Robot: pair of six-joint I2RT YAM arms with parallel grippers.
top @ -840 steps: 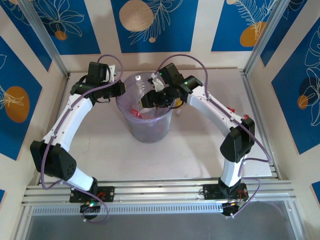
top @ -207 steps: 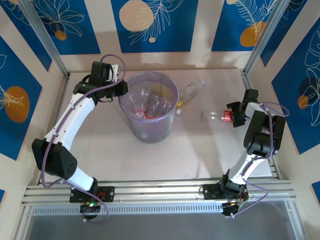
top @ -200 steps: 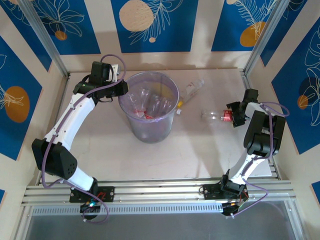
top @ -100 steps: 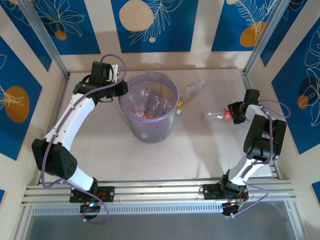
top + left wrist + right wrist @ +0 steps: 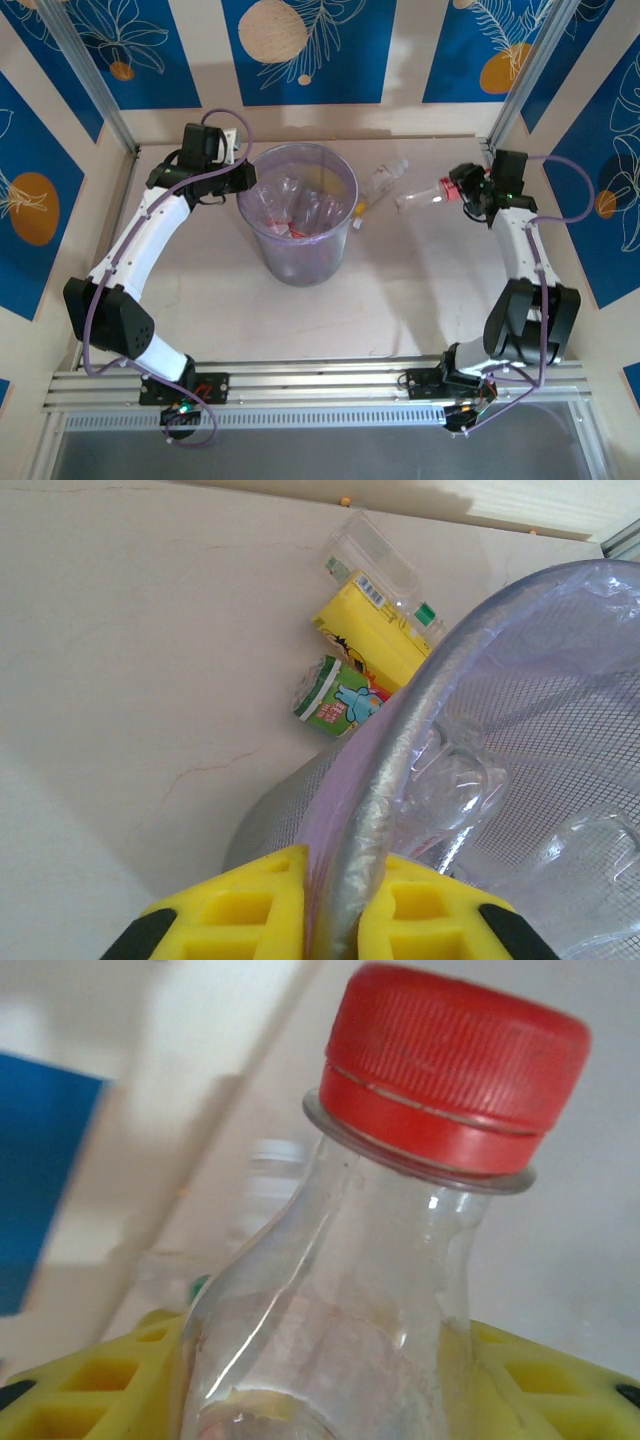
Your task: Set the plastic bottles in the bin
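Your left claw (image 5: 243, 180) is clamped on the rim of the bin (image 5: 300, 262). In the left wrist view, its yellow fingers (image 5: 240, 900) sit either side of the grey-edged lip, one outside and one inside. The bin stands upright on the table (image 5: 380, 295), left of centre, with several clear bottles (image 5: 300, 208) piled in it, some showing red.

Your right claw (image 5: 466, 190) is closed on a clear bottle (image 5: 422, 199) with a red cap, over the far right part of the table. The bottle lies roughly level, cap end at the claw and base pointing toward the bin, well apart from it. In the right wrist view the bottle (image 5: 340, 1290) sits between the yellow fingers (image 5: 90, 1390), with the cap standing clear of them. You cannot tell from these views whether its base touches the table.

Two bottles lie on the table just right of the bin's far side. The clear bottle (image 5: 383, 180) lies slanted, and the small green-labelled bottle (image 5: 358, 209) is at its near end, close against the bin wall. The left wrist view shows them with a yellow packet between them.
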